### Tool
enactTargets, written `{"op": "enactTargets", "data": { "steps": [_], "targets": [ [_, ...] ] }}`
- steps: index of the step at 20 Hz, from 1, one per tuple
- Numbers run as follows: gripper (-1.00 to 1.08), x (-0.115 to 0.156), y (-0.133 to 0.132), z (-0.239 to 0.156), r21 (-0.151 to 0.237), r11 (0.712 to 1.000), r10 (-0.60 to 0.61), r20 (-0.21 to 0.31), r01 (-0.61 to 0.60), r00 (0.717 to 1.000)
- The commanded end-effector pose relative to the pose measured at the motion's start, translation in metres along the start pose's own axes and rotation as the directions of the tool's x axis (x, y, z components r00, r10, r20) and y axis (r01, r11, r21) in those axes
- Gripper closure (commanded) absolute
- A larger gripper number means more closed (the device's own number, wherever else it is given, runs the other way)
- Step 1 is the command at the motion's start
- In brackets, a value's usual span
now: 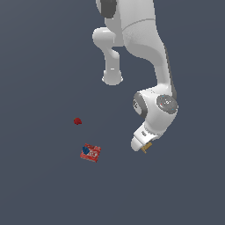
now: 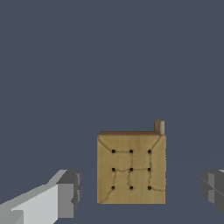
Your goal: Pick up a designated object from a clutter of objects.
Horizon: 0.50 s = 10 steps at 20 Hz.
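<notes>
Arm [image 1: 145, 52] bent low over the grey worktop [image 1: 39, 193]. Fingers [image 2: 70, 192] spread wide, either side of the tan block [image 2: 131, 168], not touching. Red box [image 1: 90, 152] and small red lump [image 1: 78, 121] lie well apart toward the exterior view's left.
</notes>
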State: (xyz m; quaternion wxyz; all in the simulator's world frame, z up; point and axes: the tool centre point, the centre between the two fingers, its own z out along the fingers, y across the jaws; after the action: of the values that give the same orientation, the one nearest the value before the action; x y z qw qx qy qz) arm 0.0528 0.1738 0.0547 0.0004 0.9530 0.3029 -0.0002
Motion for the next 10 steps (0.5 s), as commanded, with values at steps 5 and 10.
{"op": "enactTargets", "data": {
  "steps": [5, 10],
  "targets": [
    [-0.92, -0.001, -0.001, 0.03, 0.0, 1.0, -0.002, 0.0, 0.002, 1.0],
    [-0.92, 0.0, -0.001, 0.043, 0.0, 1.0, -0.003, 0.0, 0.003, 1.0]
  ]
}}
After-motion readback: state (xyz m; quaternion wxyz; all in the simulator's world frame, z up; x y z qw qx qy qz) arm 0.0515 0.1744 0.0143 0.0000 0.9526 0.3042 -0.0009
